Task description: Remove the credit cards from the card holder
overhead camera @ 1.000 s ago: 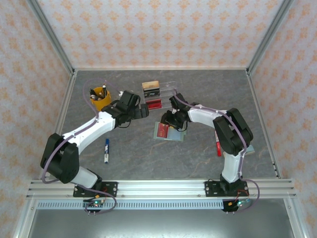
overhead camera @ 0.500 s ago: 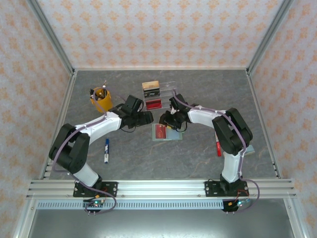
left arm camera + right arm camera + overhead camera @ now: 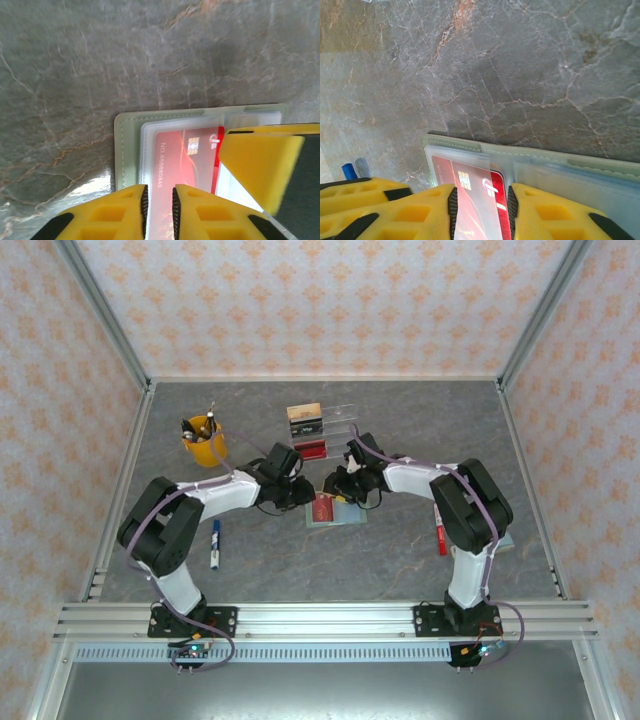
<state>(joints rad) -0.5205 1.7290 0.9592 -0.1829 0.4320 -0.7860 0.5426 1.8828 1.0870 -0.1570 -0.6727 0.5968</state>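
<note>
The sage-green, book-fold card holder (image 3: 352, 513) lay open and flat on the grey, stone-patterned surface (image 3: 300, 565), near the middle and just near of the clear acrylic compartment tray (image 3: 343, 418). In its left-hand clear sleeve sat a red plastic card with a gold chip (image 3: 186, 160), most of its face showing. My left end effector (image 3: 158, 194) came in from the left over the holder's left half. Its yellow fingers (image 3: 122, 212) stood almost together with only a thin slit between them, and the red plastic card showed in that slit. I could not tell whether they pinched the card or the sleeve edge. My right end effector (image 3: 480, 199) came in from the right, close beside the left one. Its fingers (image 3: 547, 212) stood partly apart on either side of the same card and sleeve. They gripped nothing that I could see, and I could not tell whether their tips touched the holder. From above, both end effectors met over the holder. The tray on the far side held a tan-orange card (image 3: 303, 411) with a dark card (image 3: 304, 425) just near of it, and a second red card (image 3: 313, 449) in the nearest compartment. A yellow cup of pens (image 3: 203, 443) stood far to the left, and a blue marker (image 3: 214, 543) lay near-left, well apart from the holder.
</note>
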